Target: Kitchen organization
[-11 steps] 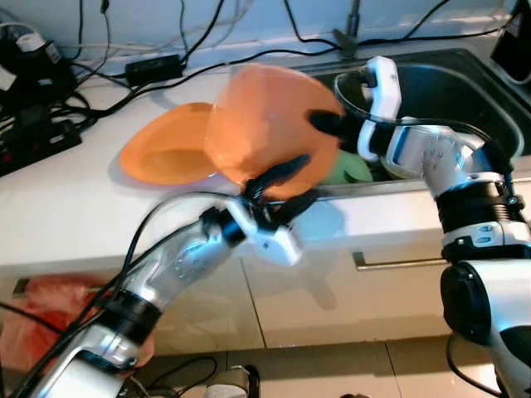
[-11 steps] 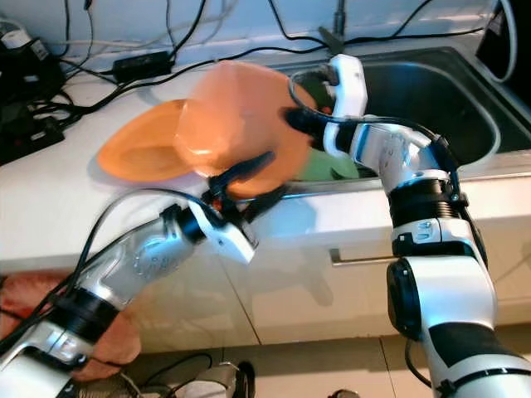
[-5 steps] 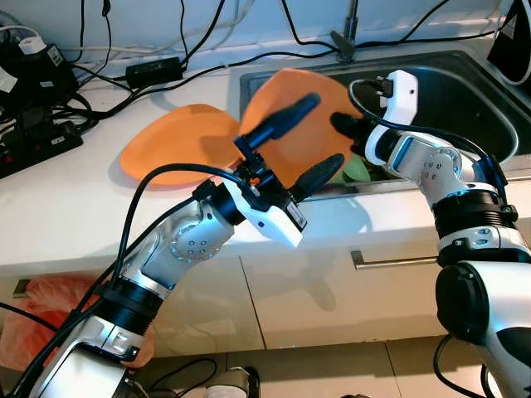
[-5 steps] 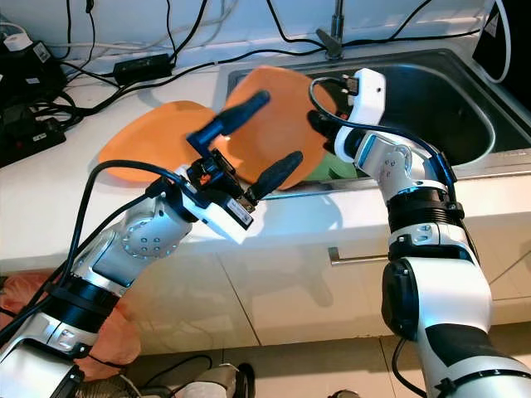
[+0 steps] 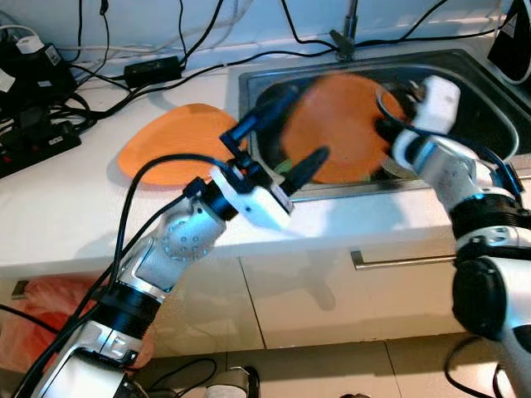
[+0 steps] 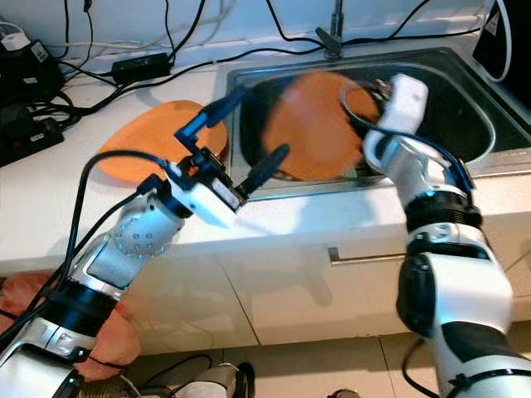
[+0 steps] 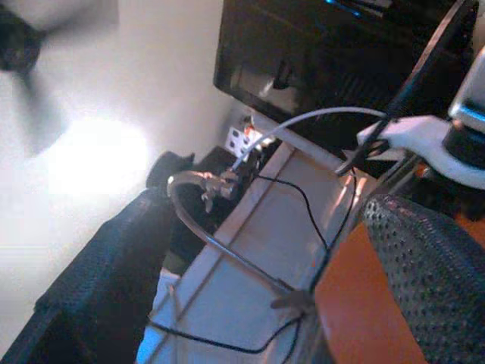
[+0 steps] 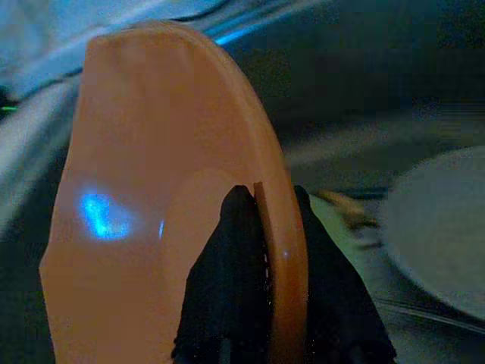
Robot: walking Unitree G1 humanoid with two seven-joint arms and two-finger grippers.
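Observation:
My right gripper (image 5: 383, 137) is shut on the rim of an orange plate (image 5: 336, 128), holding it nearly upright over the sink (image 5: 465, 75); the plate is blurred. In the right wrist view both fingers (image 8: 227, 258) pinch the orange plate (image 8: 144, 227) at its edge. My left gripper (image 5: 286, 143) stands open at the sink's near left corner, just left of the plate and apart from it. A second orange plate (image 5: 170, 153) lies flat on the white counter (image 5: 83, 207), left of the sink.
A white dish (image 8: 439, 227) lies in the sink bottom. The faucet (image 5: 348, 33) rises behind the sink. Black cables and power strips (image 5: 41, 108) crowd the counter's back left. A cabinet handle (image 5: 398, 261) runs below the counter edge; a red bag (image 5: 50, 307) sits on the floor.
The right gripper has carried the orange plate to the right, away from the left gripper and over the sink. The left gripper let go of the plate and now stands open.

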